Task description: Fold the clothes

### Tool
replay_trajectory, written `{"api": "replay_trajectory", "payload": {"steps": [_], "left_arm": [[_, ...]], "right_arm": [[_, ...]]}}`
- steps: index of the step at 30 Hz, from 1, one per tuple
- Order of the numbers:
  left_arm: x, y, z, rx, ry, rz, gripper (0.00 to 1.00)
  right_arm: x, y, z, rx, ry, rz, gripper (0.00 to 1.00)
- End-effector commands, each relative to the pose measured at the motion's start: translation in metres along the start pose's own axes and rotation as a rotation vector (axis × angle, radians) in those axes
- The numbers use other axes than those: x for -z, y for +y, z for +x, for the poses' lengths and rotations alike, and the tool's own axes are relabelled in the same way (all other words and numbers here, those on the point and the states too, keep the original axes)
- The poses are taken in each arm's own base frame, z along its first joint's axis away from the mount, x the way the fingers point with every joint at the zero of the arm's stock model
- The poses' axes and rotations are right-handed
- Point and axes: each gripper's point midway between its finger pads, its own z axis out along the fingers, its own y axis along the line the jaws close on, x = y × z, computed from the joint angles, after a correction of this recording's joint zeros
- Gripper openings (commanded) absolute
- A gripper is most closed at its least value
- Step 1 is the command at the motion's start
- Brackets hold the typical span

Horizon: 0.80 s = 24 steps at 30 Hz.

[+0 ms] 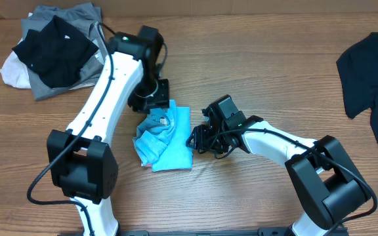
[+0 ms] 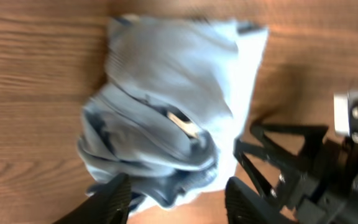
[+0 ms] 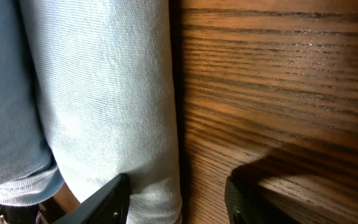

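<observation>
The light sky-blue T-shirt [image 1: 166,139] lies bunched and partly folded on the table's middle; it also shows in the left wrist view [image 2: 179,93] and the right wrist view [image 3: 104,93]. My left gripper [image 1: 151,98] hangs open well above the shirt's far edge, not closed on it. My right gripper [image 1: 199,139] is open at the shirt's right edge, its fingers [image 3: 176,202] straddling the folded hem low over the table.
A pile of black, grey and off-white garments [image 1: 54,49] lies at the far left. A black garment [image 1: 373,72] lies at the right edge. The two arms are close together around the blue shirt.
</observation>
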Motion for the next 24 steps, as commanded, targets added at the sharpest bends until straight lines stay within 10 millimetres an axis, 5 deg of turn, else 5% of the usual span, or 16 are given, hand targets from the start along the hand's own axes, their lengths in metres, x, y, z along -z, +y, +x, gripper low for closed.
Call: {"api": "replay_trajectory", "payload": {"steps": [1, 24], "left_arm": [[-0.004, 0.007, -0.004, 0.031, -0.017, -0.009, 0.55], [-0.043, -0.018, -0.026, 0.089, -0.075, 0.158, 0.44]], "right_arm": [[-0.001, -0.006, -0.001, 0.000, -0.015, 0.033, 0.53], [-0.001, -0.006, -0.001, 0.000, -0.015, 0.034, 0.53]]}}
